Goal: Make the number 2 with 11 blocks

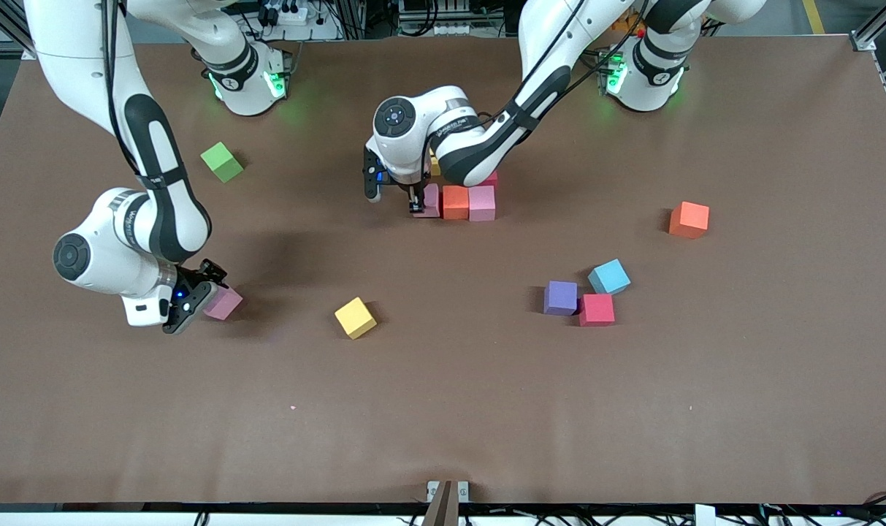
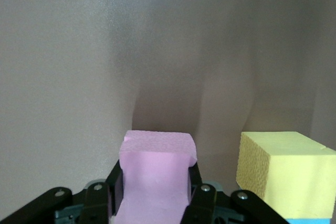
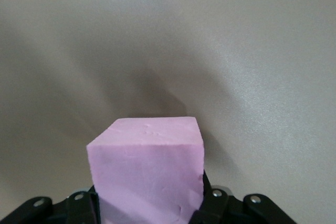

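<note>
The left gripper (image 1: 416, 204) clasps a pink cube (image 2: 155, 174) at the end of the started number 2 (image 1: 463, 199), beside its orange cube (image 1: 455, 202). It should press it flush and square before letting go. Toward the right arm's end from that row, the right gripper (image 1: 194, 292) grasps another pink cube (image 1: 223, 303).

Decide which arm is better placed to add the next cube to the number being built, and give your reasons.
Left. The left claw is shut on a pink cube right at the started row beside the orange cube. The right claw grips another pink cube much nearer the camera.
</note>
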Robot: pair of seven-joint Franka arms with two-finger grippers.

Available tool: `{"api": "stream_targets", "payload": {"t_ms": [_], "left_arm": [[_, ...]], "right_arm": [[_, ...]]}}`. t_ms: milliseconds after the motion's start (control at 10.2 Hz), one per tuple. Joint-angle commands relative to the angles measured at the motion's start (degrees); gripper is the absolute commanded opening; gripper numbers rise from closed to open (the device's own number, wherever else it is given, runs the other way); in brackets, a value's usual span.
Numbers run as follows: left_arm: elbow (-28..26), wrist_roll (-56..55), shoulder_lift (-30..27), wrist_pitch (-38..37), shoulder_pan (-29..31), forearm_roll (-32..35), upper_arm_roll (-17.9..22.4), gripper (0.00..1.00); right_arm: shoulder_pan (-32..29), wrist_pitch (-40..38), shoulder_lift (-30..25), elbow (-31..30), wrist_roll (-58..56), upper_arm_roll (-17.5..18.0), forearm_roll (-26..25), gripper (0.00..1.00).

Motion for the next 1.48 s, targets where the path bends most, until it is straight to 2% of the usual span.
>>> {"api": "stream_targets", "payload": {"t_ms": [0,886,1378], "left_arm": [[-0.5,0.6,-0.3,0.5,-0.2,-0.3,0.5,0.1],[-1.3,1.3,-0.3,0.5,0.0,-0.2,0.6,0.1],[-1.2,1.3,-0.2,0.5,0.2,-0.2,0.7,0.1]], "right_arm": [[-0.9,-1.1,-1.0,0.4,-0.8,0.7,0.7,0.19],[-1.1,-1.1,-0.9,1.1,-2.3,0.7,0.6,0.19],[-0.3,-5.1,-1.5,2.1,7.5,0.8,0.9,0.19]]}}
